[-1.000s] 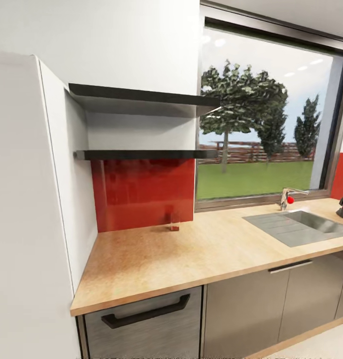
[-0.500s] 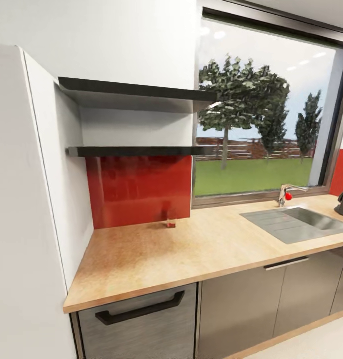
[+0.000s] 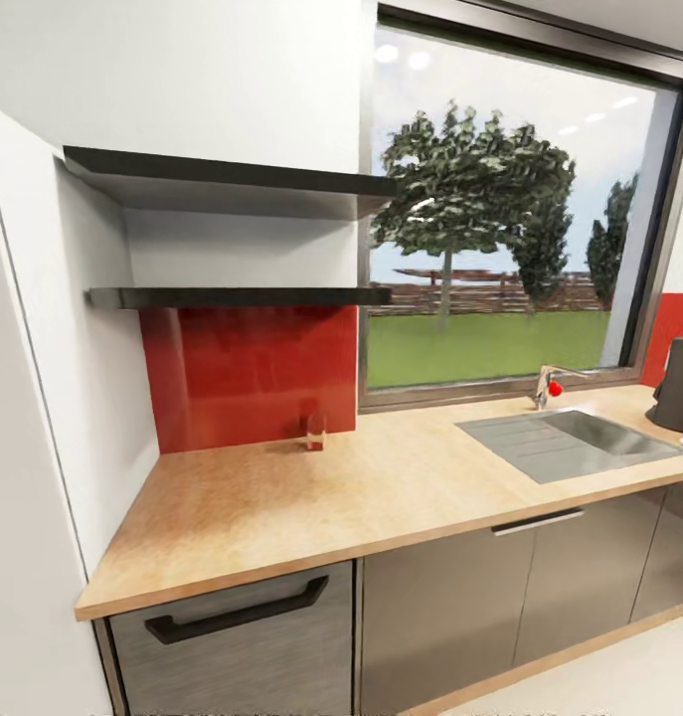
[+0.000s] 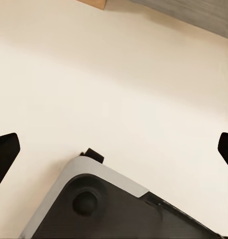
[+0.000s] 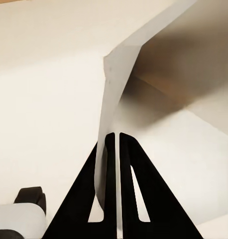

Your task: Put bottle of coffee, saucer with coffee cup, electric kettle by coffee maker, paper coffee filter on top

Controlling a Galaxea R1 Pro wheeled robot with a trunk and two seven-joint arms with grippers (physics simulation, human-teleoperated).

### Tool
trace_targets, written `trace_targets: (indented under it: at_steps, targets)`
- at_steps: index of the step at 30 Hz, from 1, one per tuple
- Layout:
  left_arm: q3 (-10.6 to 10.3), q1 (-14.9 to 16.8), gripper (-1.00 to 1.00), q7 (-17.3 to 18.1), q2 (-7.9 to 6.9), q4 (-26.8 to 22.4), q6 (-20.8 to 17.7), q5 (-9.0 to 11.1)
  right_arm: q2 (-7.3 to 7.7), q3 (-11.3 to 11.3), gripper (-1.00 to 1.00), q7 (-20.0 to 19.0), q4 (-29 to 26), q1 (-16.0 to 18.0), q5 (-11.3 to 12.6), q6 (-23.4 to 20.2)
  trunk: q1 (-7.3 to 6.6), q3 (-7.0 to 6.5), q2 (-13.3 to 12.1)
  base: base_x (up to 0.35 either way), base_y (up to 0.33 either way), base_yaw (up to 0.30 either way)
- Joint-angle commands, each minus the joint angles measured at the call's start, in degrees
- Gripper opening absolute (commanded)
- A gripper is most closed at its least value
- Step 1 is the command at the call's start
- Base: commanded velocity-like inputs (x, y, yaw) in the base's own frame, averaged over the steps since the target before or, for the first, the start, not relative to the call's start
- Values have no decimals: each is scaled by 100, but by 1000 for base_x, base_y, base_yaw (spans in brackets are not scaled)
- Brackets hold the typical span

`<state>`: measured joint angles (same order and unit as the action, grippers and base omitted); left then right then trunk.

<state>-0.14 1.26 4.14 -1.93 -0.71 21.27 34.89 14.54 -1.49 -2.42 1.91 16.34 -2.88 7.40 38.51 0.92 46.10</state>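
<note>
A long, light beige wood-look kitchen countertop (image 3: 311,507) runs from a white side panel (image 3: 73,398) at the head view's left toward an inset steel sink (image 3: 570,443) at the right, beneath a wide window (image 3: 500,219) looking onto grass and trees. At the far right edge of the head view, a tall dark grey-black coffee maker (image 3: 679,383) stands on the worktop just beyond the sink, cut off by the frame so that only part of its slightly waisted body can be seen. A chrome tap with a red knob (image 3: 550,386) rises behind the sink.

Above the counter's left stretch, 2 thin dark grey boards are fixed to the wall; the lower one, the kitchen shelf (image 3: 242,296), sits directly over a glossy red backsplash (image 3: 252,373). A small clear glass with a reddish base (image 3: 314,432) stands on the counter against that backsplash. Below the worktop are grey cabinet fronts, including a drawer with a dark handle (image 3: 237,612).

In the left wrist view, the left gripper (image 4: 114,149) has its 2 dark fingertips spread wide at opposite edges of the picture, over a pale floor and part of the robot's grey base (image 4: 109,204). In the right wrist view, the right gripper (image 5: 117,137) has its 2 black fingers pressed close together with only a thin slit between them, pinching nothing, in front of pale surfaces.
</note>
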Motion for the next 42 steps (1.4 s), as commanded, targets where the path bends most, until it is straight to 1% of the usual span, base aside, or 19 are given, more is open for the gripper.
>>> trace_targets:
  at_steps: [1,12,15,21,42]
  targets:
    - [-3,6,100,43,-1,9,17,53,3,-18,-100,-21,20,9,-15,38,1,19,8,0,-292,0]
    - [-3,6,100,43,-1,9,17,53,72,-18,-100,-21,19,9,-10,63,1,119,8,0,-297,0]
    - [-3,6,100,43,-1,9,17,53,74,-18,-100,-21,20,9,-9,163,1,128,8,0,-326,0]
    - [-3,6,100,43,-1,9,16,53,76,-18,-100,-21,20,9,-10,188,1,137,8,0,-329,15]
    - [-3,6,100,43,-1,9,15,53,97,-18,-100,5,16,9,-11,190,1,293,8,0,-330,145]
